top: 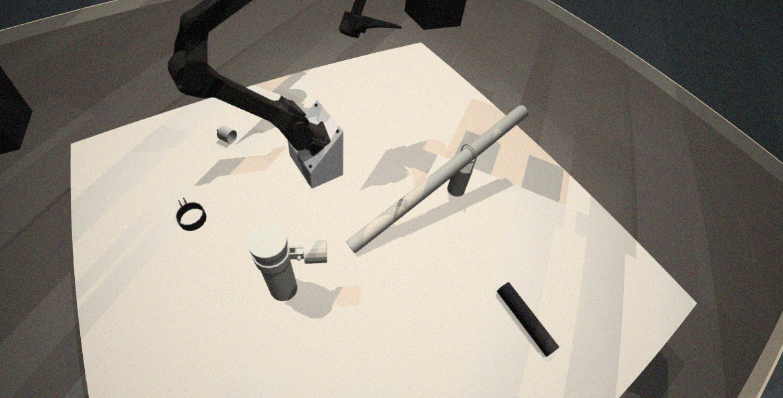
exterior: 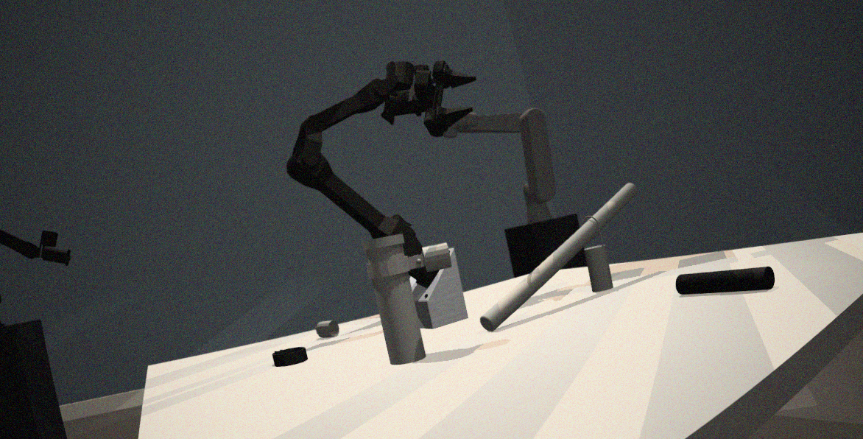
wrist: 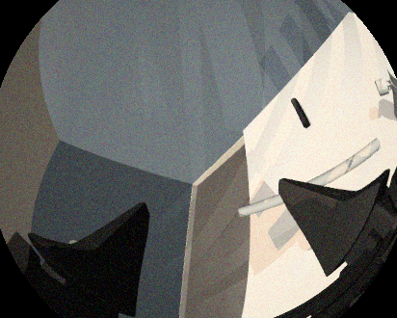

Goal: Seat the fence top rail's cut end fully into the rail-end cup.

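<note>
The pale rail [top: 427, 187] [exterior: 555, 259] [wrist: 335, 174] runs slanted through the wire loop above the short post [top: 459, 184] [exterior: 599, 269]. Its low end is at the table, apart from the cup and below it. The rail-end cup [top: 315, 252] [exterior: 437, 257] [wrist: 383, 87] points sideways from the brace band [exterior: 389, 267], high on the upright big post [top: 280, 285] [exterior: 401, 327] just under the post cap [top: 268, 242] [exterior: 384, 247]. My gripper [top: 409, 2] [exterior: 473, 93] [wrist: 216, 199] is wide open and empty, high above the table and clear of the rail.
A black cylinder [top: 527, 318] [exterior: 724, 281] [wrist: 301, 113] lies on the table. A black ring band [top: 192, 226] [exterior: 289, 356] and a small grey cup [top: 225, 133] [exterior: 326, 328] lie left of the arm's grey base block [top: 329, 167] [exterior: 446, 303]. Dark pedestals stand beyond the table.
</note>
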Available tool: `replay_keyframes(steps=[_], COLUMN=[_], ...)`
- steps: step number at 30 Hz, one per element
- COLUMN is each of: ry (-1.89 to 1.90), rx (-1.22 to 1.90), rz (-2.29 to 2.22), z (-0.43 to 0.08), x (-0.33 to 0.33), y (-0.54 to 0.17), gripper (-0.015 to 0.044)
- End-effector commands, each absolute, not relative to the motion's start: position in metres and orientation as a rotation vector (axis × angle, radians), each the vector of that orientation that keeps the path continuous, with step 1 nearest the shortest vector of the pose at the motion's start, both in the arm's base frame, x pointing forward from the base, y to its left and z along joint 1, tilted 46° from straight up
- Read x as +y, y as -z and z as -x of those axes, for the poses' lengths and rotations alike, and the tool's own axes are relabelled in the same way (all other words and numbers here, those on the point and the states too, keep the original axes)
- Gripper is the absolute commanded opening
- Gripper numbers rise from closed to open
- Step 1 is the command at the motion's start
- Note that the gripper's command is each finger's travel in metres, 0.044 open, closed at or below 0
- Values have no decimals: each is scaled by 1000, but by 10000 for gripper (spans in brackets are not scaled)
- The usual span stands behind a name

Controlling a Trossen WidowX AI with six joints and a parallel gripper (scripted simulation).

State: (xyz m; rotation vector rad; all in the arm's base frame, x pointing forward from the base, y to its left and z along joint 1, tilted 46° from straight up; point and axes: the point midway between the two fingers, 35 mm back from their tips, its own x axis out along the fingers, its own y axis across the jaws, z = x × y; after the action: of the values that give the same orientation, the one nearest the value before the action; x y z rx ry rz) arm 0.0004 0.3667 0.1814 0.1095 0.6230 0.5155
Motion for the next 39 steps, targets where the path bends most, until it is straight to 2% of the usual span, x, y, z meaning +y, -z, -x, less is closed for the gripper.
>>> replay_keyframes(steps=[1, 7, 13, 16, 27, 39], ry=[-361, -127, 85, 127, 110, -54], rx=[607, 670, 846, 901, 903, 1011], rz=[134, 486, 815, 884, 951, 1798], z=[-60, -137, -187, -195, -201, -256], x=[341, 282, 204, 185, 180, 97], y=[-153, -122, -100, -97, -102, -173], gripper=[440, 440, 440, 440, 440, 440])
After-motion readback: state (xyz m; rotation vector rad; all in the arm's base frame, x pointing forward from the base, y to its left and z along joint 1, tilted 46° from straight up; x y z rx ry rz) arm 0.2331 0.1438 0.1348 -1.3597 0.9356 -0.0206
